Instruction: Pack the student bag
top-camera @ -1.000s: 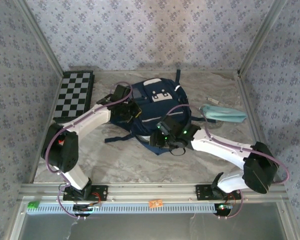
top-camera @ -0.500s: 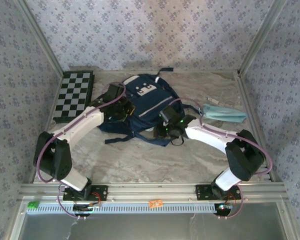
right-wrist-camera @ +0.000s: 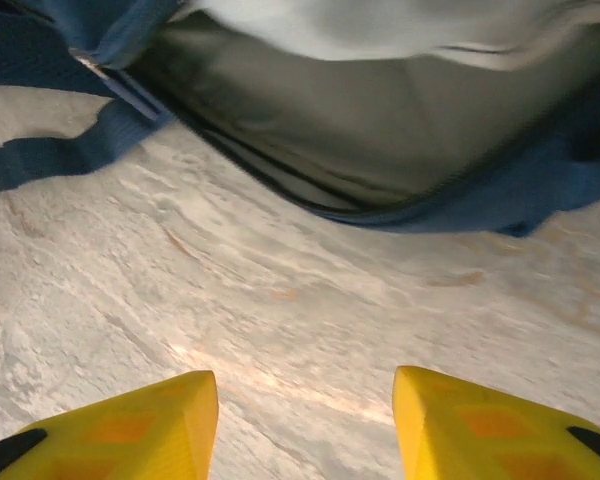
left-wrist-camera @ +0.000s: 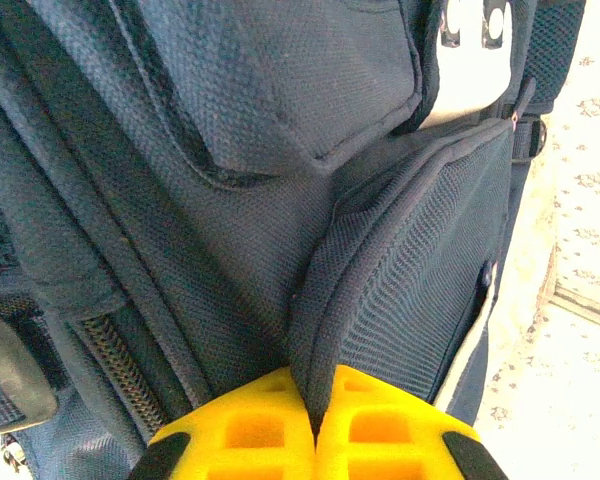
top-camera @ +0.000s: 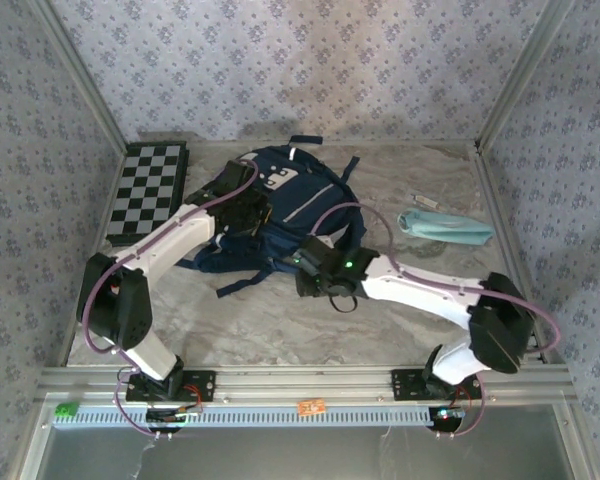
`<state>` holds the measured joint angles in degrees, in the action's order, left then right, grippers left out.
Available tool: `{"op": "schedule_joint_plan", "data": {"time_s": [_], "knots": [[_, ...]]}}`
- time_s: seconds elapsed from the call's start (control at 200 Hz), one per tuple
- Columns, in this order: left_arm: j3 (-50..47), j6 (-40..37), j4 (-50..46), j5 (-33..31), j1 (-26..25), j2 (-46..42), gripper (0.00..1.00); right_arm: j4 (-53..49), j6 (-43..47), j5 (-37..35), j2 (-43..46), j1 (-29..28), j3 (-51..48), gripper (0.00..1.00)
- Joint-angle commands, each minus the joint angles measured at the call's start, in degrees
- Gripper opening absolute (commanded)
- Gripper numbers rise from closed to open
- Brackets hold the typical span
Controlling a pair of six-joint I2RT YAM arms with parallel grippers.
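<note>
Since a second ago, the student bag is sitting further back and to the left on the table.

From the top camera, the bag is lying at the back middle of the table, between the chessboard on the left and the light-blue pouch on the right, apart from both. The left gripper is resting on the bag's left side. The right gripper is hanging just beside the bag's near edge, close to a dark strap trailing over the table.

From the left wrist camera, the left gripper is pinching a fold of the bag's navy fabric, at the edge of a mesh pocket, its yellow jaws pressed together on it.

From the right wrist camera, the right gripper is hovering over bare table, its jaws standing apart and holding nothing. The bag's open mouth and pale lining are lying just ahead.
</note>
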<state>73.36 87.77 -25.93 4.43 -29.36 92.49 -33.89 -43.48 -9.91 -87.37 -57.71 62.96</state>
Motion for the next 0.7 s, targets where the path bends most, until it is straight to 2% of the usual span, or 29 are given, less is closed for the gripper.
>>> {"op": "schedule_joint_plan", "data": {"time_s": [0.0, 0.1, 0.26, 0.495, 0.695], "knots": [[2.7, 5.7, 3.3, 0.9, -0.7, -0.1, 0.00, 3.3, -1.9, -4.7, -7.7, -3.0, 8.0, 0.47], [2.4, 6.6, 3.8, 1.4, -0.7, -0.8, 0.00, 7.7, -2.3, -7.8, -12.7, -4.1, 11.7, 0.43], [-0.2, 9.4, 6.7, 3.6, -0.5, -2.6, 0.00, 18.7, -4.6, -10.3, -17.1, -3.2, 10.2, 0.40], [-1.3, 10.4, 8.5, 6.6, 0.3, -3.7, 0.00, 31.1, -2.3, -14.8, -21.1, -3.2, 6.6, 0.36], [-0.7, 10.2, 8.4, 8.2, 1.1, -3.6, 0.00, 34.5, -3.2, -17.9, -21.9, -4.2, 2.9, 0.33]]}}
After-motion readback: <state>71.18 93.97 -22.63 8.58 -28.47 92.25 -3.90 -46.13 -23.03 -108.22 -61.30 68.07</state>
